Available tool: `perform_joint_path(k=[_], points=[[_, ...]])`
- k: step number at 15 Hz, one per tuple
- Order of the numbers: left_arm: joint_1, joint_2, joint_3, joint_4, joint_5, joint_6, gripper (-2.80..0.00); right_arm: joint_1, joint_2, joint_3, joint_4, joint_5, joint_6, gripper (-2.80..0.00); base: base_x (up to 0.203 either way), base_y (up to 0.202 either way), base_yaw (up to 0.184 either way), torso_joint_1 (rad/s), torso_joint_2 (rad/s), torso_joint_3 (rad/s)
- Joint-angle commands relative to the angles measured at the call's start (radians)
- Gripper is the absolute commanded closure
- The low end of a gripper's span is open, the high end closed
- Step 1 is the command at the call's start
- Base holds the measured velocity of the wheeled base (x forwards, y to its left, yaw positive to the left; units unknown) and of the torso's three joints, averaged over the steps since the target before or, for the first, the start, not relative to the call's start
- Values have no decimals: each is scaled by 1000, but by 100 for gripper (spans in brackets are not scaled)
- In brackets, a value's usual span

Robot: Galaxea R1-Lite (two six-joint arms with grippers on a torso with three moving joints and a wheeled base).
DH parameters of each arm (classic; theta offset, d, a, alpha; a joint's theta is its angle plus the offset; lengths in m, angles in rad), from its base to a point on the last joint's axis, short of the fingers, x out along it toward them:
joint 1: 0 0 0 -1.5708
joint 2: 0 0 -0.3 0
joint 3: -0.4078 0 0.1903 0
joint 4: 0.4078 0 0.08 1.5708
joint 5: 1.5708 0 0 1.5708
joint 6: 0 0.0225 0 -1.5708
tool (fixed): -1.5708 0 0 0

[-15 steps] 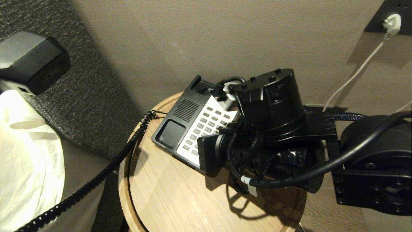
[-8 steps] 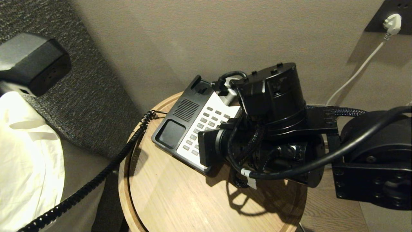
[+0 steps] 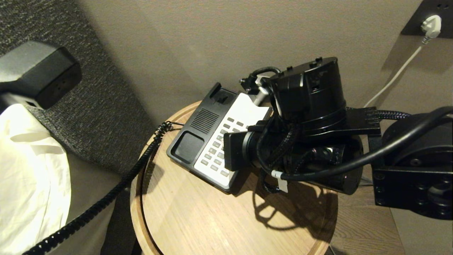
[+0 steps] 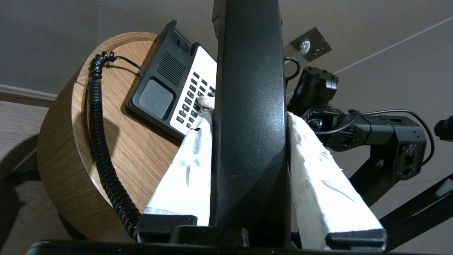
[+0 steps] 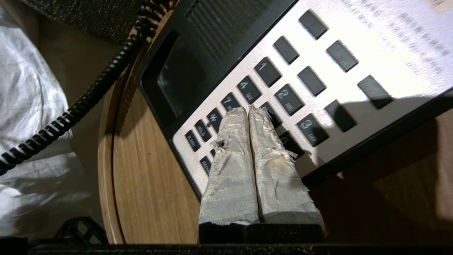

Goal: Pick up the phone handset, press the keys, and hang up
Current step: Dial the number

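Round wooden table point(image 3: 198, 219) – left tool point(image 4: 249, 117) pinching matte-black phone handset point(image 4: 249, 106); right tool point(image 5: 248, 111) pressed together.

The right arm point(image 3: 407, 166) reached in from the right edge of the head frame toward its centre, the bulky black wrist point(image 3: 308, 102) filling the middle with cables looped round it. The right pincer point(image 5: 248, 110) had its two white-wrapped fingers point(image 5: 233, 156) pressed flat together, jaws shut with nothing between them, tips pointing down and away from the wrist. The left pincer point(image 4: 249, 106) appeared only in its own wrist frame, its white-wrapped fingers point(image 4: 187, 170) spread to either side of the phone handset point(image 4: 249, 141), which stood between them, clamped. In that frame the right arm showed at the right.
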Motion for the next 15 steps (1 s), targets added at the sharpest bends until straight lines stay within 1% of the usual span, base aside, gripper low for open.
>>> perform_joint_path(k=[1,3,15], points=[[0,1,1,-1,-1,-4,0,-18,-8,1,1,-1,0,0,0,0,0,0,0,0],[0,3,5,-1,-1,-4,0,-28,-10,1,0,-1,0,0,0,0,0,0,0,0],[0,1,5,-1,-1,-4,0,-26,0,12,5,2,0,0,0,0,0,0,0,0]])
